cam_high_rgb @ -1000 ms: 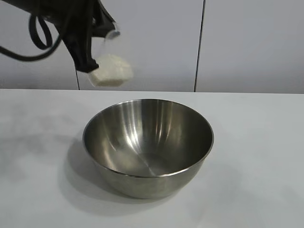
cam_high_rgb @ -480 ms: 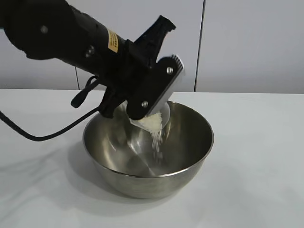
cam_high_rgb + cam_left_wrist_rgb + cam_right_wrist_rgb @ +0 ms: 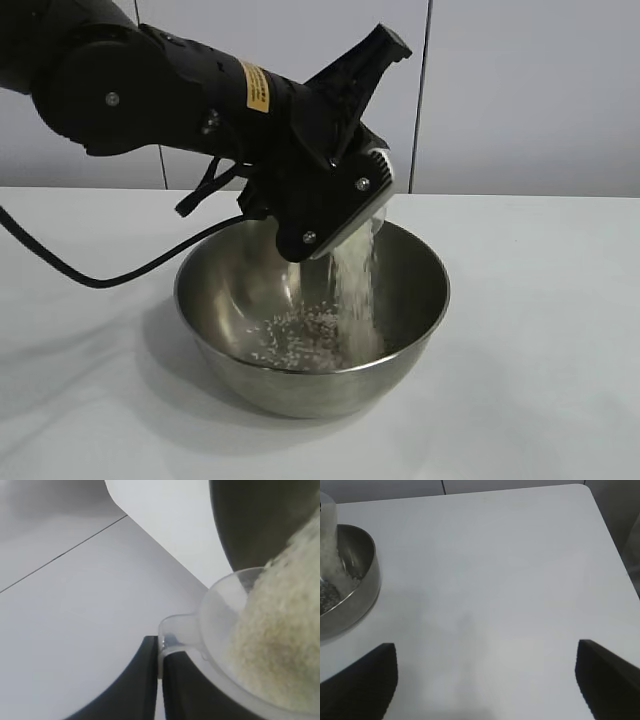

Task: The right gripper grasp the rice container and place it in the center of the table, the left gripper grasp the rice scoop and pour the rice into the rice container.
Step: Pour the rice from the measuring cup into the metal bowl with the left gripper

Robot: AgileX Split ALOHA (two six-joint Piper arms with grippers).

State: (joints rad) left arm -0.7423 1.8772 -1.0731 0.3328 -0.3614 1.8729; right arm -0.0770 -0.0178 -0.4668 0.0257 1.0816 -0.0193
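The steel rice container (image 3: pixel 250 280) stands on the white table (image 3: pixel 540 330). My left gripper (image 3: pixel 160 652) is shut on the side handle of the clear rice scoop (image 3: pixel 212 615) and holds it tipped over the container. In the exterior view the gripper (image 3: pixel 345 215) hides most of the scoop. Rice (image 3: pixel 355 285) streams down into the container and a loose heap (image 3: pixel 300 335) lies on its bottom. Rice (image 3: pixel 280 645) still fills the scoop. My right gripper (image 3: pixel 487 672) is open and empty above bare table, to the side of the container (image 3: pixel 362 580).
A black cable (image 3: pixel 90 275) hangs from the left arm in a loop above the table left of the container. The table's far corner (image 3: pixel 585 490) and side edge show in the right wrist view. A grey panelled wall (image 3: pixel 520 90) stands behind the table.
The left arm swung from high at the upper left down over the container and tipped the scoop. Rice has gone from a few falling grains to a steady stream with a heap in the bowl.
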